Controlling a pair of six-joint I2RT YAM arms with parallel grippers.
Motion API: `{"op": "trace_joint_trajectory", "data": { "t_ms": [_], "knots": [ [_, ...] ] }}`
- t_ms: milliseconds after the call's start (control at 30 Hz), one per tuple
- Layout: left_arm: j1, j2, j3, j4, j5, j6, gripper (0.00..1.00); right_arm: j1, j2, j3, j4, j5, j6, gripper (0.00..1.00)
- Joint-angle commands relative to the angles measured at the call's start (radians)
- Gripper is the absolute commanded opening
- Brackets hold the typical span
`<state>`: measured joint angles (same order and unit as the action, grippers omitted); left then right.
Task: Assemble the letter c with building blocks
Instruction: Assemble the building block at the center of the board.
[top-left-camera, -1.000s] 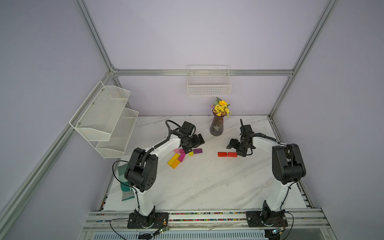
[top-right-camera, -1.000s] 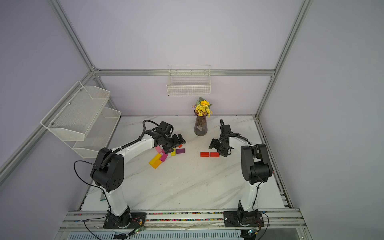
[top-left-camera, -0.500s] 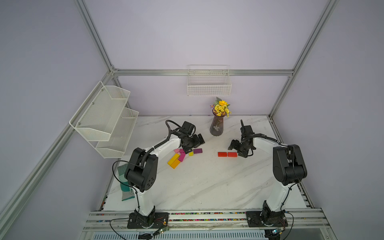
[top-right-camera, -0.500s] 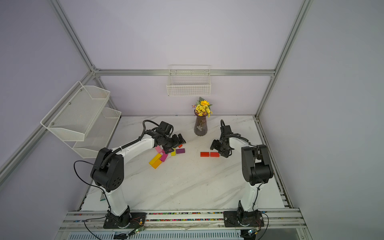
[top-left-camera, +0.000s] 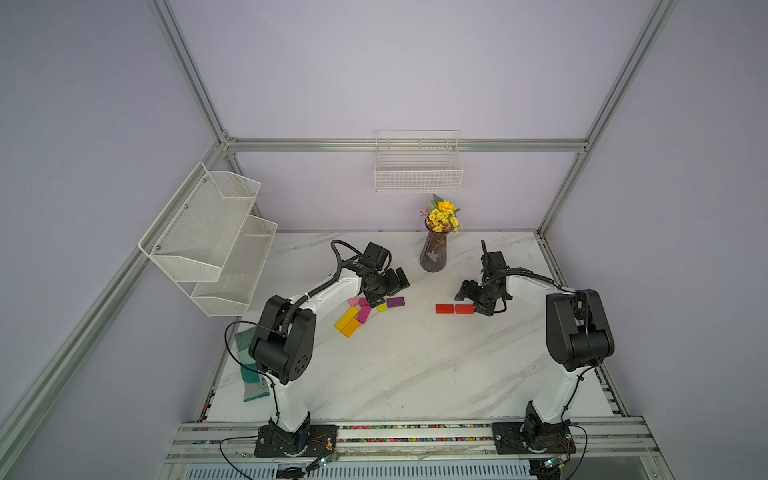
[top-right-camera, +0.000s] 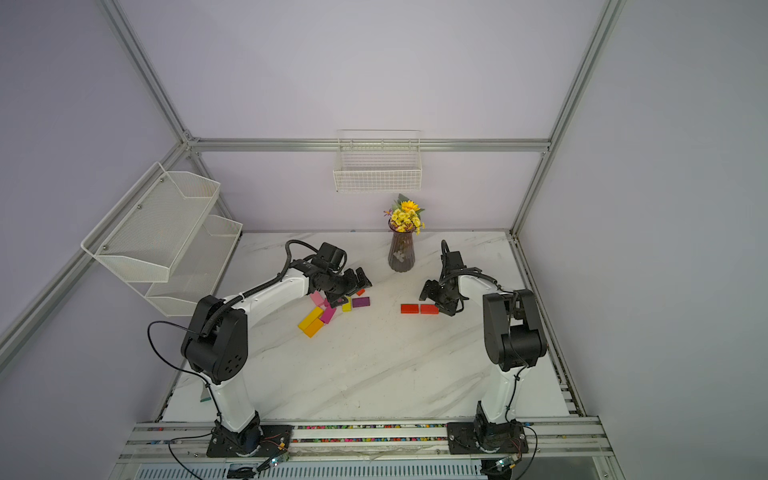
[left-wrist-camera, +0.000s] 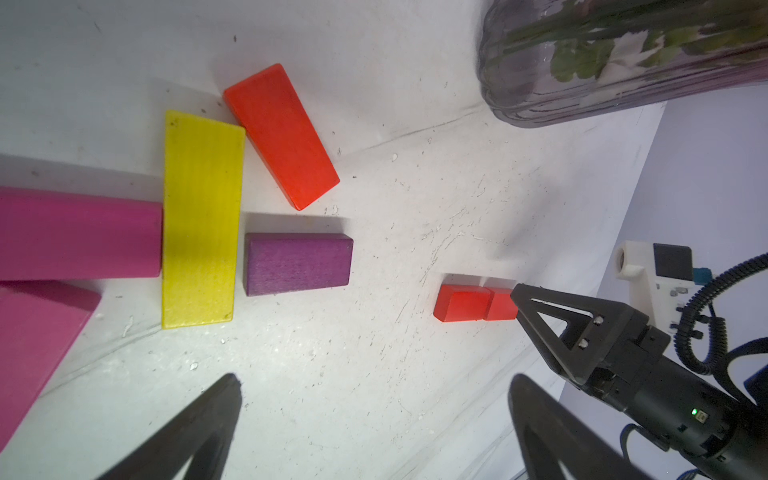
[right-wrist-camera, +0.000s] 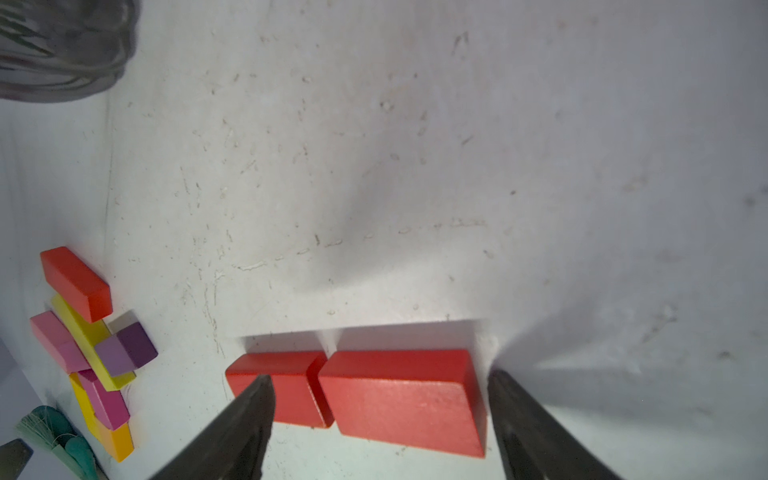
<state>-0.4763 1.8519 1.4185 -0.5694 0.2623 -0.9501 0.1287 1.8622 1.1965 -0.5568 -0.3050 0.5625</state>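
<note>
– Little has moved since a second ago: both grippers and every block sit where they did.

– How does the right gripper (right-wrist-camera: 378, 376) stand?

– Its jaws are apart and clamp nothing, low over the red row (top-left-camera: 455, 308). One finger (right-wrist-camera: 523, 424) stands just beside the outer end of the near red block (right-wrist-camera: 399, 399). The other crosses in front of the far red block (right-wrist-camera: 297, 386). Whether either one touches, I cannot tell. The two reds lie end to end.

– And the left gripper (left-wrist-camera: 374, 379)?

– It is spread wide and empty, hovering over bare marble beside the purple block (left-wrist-camera: 297, 264), at the edge of the pile (top-left-camera: 361, 313). Yellow (left-wrist-camera: 201, 220) has one long edge against the end of magenta (left-wrist-camera: 79, 232). A third red block (left-wrist-camera: 282, 133) meets yellow at a corner.

– What room is there to move?

– Open marble of the table (top-left-camera: 415, 365) lies between the pile and the red row, and spreads broadly toward the near edge. The vase (top-left-camera: 432, 257) stands behind that gap, near the back edge. The red row lies well in from the right edge.
</note>
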Motion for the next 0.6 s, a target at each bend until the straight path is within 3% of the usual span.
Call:
{"op": "trace_joint_trajectory", "data": {
  "t_ms": [0,567],
  "knots": [
    [0.001,-0.012,0.022,0.002,0.015,0.010,1.00,-0.003,-0.014,-0.018,0.005,-0.013,0.002,0.83],
    [0.001,-0.006,0.027,0.005,0.015,0.007,1.00,-0.002,-0.006,-0.017,0.021,-0.040,0.007,0.81]
  ]
}}
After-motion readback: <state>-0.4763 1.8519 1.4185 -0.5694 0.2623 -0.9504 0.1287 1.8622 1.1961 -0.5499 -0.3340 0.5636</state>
